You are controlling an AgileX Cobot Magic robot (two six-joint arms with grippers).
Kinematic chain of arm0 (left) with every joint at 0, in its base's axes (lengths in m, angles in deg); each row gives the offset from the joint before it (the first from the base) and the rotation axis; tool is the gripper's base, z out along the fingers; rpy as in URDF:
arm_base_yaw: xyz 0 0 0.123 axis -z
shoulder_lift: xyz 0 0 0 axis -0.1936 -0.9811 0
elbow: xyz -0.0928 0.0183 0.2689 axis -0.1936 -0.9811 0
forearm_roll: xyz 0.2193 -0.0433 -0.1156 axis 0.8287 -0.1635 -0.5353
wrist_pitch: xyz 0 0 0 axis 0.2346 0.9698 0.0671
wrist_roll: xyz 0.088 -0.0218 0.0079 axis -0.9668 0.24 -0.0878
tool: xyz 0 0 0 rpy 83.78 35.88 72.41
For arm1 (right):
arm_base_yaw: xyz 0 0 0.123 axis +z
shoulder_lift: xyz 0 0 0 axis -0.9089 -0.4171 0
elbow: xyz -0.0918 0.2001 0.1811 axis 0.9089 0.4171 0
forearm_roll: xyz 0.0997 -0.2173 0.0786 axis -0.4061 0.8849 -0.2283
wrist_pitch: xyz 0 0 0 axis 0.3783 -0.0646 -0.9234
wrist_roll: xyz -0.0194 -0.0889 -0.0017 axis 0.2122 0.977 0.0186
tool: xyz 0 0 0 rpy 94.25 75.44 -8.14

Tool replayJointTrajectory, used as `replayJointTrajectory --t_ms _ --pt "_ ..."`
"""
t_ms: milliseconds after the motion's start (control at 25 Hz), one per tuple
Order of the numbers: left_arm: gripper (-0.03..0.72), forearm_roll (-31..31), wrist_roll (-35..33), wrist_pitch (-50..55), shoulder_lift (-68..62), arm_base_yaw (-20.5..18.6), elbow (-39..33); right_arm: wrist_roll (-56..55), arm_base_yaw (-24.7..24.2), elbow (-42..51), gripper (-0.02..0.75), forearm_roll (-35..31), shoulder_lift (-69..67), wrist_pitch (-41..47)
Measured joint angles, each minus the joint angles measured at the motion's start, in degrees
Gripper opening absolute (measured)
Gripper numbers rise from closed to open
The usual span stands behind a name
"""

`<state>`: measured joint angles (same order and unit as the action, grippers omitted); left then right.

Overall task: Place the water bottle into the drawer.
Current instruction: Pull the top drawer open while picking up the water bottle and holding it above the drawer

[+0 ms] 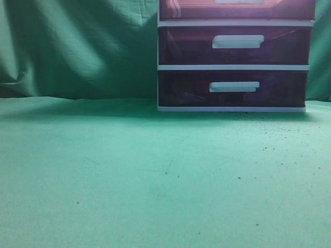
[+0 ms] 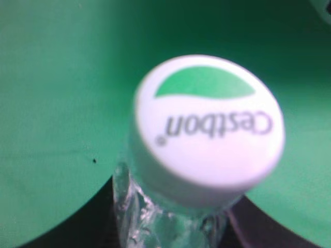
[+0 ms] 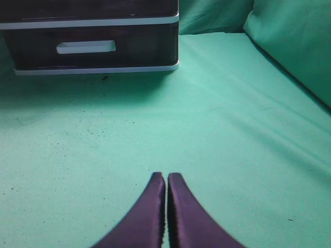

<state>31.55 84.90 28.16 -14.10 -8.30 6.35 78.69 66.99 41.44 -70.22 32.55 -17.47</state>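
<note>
The clear plastic water bottle with a white screw cap (image 2: 206, 129) fills the left wrist view, seen from above the cap, which carries a green leaf shape and the word "Cestbon". Dark curved shapes flank the bottle's neck at the bottom edge of that view — probably the left pincer, though whether it is clamped on the bottle I cannot tell. Green cloth lies beneath the bottle.

In the exterior view the white-framed unit of dark translucent purple-brown plastic drawers (image 1: 235, 67) stands at the back right of the green-covered table (image 1: 129, 175). The uppermost drawer (image 1: 196, 9) is cut off by the top edge of that view and appears pushed in, flush with the middle drawer (image 1: 181, 46) and the lowest drawer (image 1: 181, 89) under it.

The right pincer (image 3: 166, 217) hovers low over the table, facing the unit — its two dark purple fingers (image 3: 150, 212) pressed together with nothing between them.
</note>
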Motion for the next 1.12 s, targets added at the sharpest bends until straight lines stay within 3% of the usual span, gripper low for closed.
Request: replayJointTrajectory --t_ms 160,360,560,680,800,920,1000,1120 --pt "0.257 2.1 2.0 2.3 7.4 4.6 1.2 0.0 0.0 0.0 0.0 0.0 0.0 0.0" --pt "0.257 3.3 3.2 13.1 15.0 16.5 7.9 0.0 0.0 0.0 0.0 0.0 0.0 0.0" --pt "0.257 0.7 3.3 23.7 16.1 28.9 13.5 -0.1 0.0 0.0 0.0 0.0 0.0 -1.4" --pt "0.257 0.2 3.3 27.7 16.1 36.2 15.6 -1.9 0.0 0.1 0.0 -4.4 0.0 -10.8" --pt "0.257 0.2 3.3 31.5 16.1 41.6 17.2 -2.5 0.0 0.1 0.0 -5.6 0.0 -25.8" --pt "0.257 0.3 3.3 35.3 16.1 44.1 17.5 -2.7 0.1 -2.5 0.0 -0.9 0.0 -31.0" --pt "0.257 0.3 3.3 37.6 16.1 44.3 17.5 -2.7 0.1 -8.6 0.0 5.3 -1.3 -28.8" --pt "0.257 0.4 3.3 39.3 16.1 44.3 17.5 -2.7 0.1 -18.7 0.0 9.5 -7.7 -21.8"
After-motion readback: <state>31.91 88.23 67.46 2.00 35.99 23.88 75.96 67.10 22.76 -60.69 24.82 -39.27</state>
